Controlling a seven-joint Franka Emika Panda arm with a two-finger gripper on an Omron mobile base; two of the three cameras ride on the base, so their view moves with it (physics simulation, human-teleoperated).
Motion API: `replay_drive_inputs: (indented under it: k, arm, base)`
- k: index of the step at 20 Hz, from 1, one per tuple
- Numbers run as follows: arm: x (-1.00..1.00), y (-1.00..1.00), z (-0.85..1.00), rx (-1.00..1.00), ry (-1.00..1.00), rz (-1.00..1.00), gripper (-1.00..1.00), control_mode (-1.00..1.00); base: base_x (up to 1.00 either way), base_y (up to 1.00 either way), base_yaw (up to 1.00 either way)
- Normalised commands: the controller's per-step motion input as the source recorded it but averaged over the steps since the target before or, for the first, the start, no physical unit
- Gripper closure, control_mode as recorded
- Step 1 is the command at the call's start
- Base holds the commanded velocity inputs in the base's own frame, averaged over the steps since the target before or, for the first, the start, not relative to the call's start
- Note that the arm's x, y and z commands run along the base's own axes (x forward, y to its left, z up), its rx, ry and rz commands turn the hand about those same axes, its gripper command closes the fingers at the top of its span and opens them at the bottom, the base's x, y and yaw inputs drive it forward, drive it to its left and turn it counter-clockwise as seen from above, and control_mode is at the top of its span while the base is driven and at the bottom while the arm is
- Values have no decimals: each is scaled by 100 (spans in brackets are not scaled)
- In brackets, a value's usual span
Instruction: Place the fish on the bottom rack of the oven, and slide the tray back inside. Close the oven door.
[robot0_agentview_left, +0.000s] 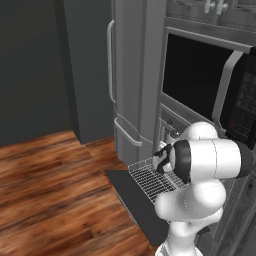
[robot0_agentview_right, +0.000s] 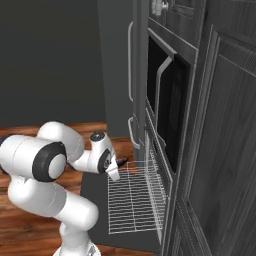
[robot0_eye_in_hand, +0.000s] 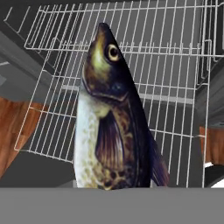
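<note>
Dark grey cabinetry fronts a wood floor (robot0_agentview_left: 45, 175), and the oven (robot0_agentview_left: 167, 125) stands with its door (robot0_agentview_left: 132, 197) dropped flat. Its rack (robot0_agentview_right: 132, 200) is pulled out over the door. The hand (robot0_agentview_right: 119, 167) hangs above the rack's outer edge, clamped on the fish (robot0_eye_in_hand: 111, 118). In the hand view the fish points head-first at the wire grid, eye and pale belly showing, its tail end hidden at the bottom. It is clear of the rack.
</note>
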Motion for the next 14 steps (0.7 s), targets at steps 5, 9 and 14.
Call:
replay_drive_inputs:
  k: [5, 9, 14]
  arm:
    - [23, -1, -41, 0, 2, -1, 100, -100]
    - [24, 0, -41, 0, 2, -2, 100, -100]
    - [23, 0, -42, 0, 2, -3, 100, -100]
  base:
    - [0, 0, 0]
    - [0, 0, 0]
    - [0, 0, 0]
